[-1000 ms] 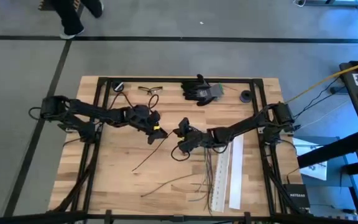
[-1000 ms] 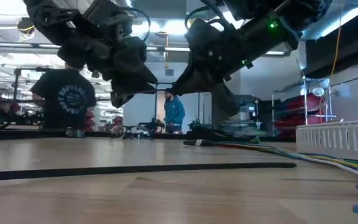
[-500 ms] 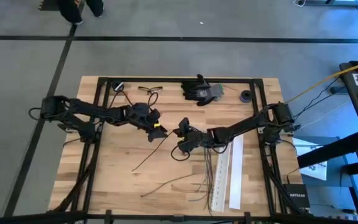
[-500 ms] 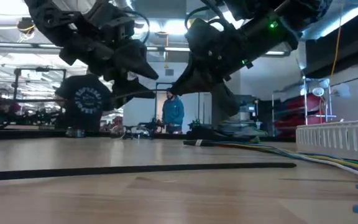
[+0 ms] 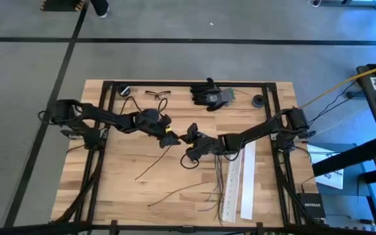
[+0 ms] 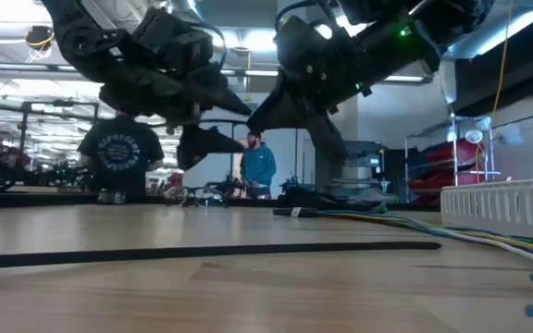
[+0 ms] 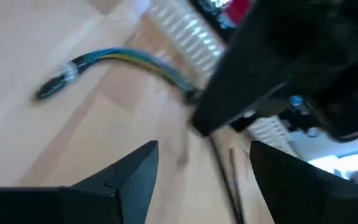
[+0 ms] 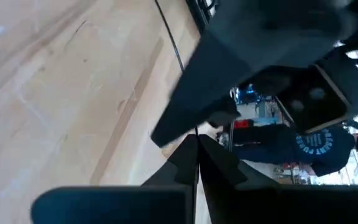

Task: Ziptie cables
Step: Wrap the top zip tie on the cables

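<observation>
Above the table's middle, my right gripper [image 5: 189,133] is shut on a thin dark cable [image 8: 174,55] and points toward the table's left. My left gripper [image 5: 168,136] faces it, almost touching it. It is open, and its fingers [image 7: 135,168] stand on either side of the thin cable's run [image 7: 219,168] without touching it. A bundle of cables [image 5: 218,177] lies on the wood near the white strips. Its tied, coloured end [image 7: 114,57] shows in the left wrist view. Other loose cables [image 5: 175,192] lie toward the near edge. My right gripper pinches the thin dark cable between its two fingertips [image 8: 196,142]. The fingers come level from the table's right side. From the tips the cable runs on toward my left gripper. Which end of the cable this is cannot be told.
Black gloves [image 5: 209,93], a pair of glasses [image 5: 156,94] and a small round black part [image 5: 258,100] lie along the far edge. Two white strips, only the left one perforated, lie right of the bundle. Black frame rails [image 5: 107,111] border the table. People stand in the room behind [image 6: 259,166].
My left gripper has gone toward the table's right, closer to my right gripper, and has tipped more level. My right gripper has kept its place and its hold.
</observation>
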You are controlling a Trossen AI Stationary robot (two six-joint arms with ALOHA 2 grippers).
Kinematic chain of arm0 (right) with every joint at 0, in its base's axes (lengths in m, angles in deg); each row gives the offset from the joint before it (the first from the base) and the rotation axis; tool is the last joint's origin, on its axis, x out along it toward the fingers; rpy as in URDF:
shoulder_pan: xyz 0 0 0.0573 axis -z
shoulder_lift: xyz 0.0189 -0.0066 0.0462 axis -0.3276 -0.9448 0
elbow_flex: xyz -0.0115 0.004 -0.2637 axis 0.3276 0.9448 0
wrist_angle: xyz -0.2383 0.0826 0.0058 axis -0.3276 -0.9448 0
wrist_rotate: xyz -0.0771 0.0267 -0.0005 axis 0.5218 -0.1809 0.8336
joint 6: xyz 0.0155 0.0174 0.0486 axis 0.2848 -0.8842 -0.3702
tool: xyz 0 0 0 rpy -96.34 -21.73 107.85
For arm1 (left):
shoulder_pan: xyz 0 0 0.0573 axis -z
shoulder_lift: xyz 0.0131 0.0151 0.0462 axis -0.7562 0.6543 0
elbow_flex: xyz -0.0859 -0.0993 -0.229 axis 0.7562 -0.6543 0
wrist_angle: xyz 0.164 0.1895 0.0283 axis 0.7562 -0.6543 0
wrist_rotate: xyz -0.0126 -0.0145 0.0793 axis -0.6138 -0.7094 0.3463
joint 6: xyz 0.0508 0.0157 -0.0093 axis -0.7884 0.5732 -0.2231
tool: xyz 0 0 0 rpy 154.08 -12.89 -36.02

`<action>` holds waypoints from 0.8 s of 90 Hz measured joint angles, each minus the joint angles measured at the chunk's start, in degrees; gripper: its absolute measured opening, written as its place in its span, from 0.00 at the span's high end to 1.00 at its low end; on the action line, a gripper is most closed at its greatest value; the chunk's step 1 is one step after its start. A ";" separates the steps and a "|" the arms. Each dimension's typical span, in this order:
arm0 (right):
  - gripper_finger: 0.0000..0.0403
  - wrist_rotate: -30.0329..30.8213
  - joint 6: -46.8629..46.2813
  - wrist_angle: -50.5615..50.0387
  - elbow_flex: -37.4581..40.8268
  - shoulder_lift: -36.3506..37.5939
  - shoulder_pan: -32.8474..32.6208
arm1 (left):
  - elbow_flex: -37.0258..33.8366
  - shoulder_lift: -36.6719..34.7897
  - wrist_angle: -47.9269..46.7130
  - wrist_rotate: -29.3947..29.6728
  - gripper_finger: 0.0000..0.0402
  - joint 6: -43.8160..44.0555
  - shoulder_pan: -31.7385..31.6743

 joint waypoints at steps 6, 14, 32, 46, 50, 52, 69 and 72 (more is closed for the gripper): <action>1.00 -0.01 0.04 -0.29 0.00 0.00 0.00 | 0.00 0.17 0.41 -1.06 0.41 -0.04 0.02; 1.00 -0.02 0.04 -0.32 0.00 0.00 0.00 | 0.00 0.17 0.28 -1.40 0.41 -0.23 0.00; 1.00 -0.02 0.07 -0.32 0.00 0.00 0.00 | 0.00 0.15 0.20 -1.42 0.42 -0.84 -0.01; 1.00 -0.04 0.07 -0.29 0.00 0.00 0.00 | 0.00 0.15 -0.01 -2.04 0.57 -1.40 -0.73; 1.00 -0.04 0.07 -0.27 0.00 0.00 0.00 | 0.00 0.15 -0.17 -2.06 0.65 -1.41 -1.18; 1.00 -0.03 0.07 -0.28 0.00 0.00 0.00 | 0.00 0.15 -0.22 -2.25 0.69 -1.41 -1.47; 1.00 -0.02 0.07 -0.27 0.00 0.00 0.00 | 0.00 0.10 -0.37 -5.08 0.97 -2.22 -2.96; 1.00 -0.02 0.07 -0.24 0.00 0.00 0.00 | 0.00 0.10 -0.37 -5.16 0.98 -2.26 -2.96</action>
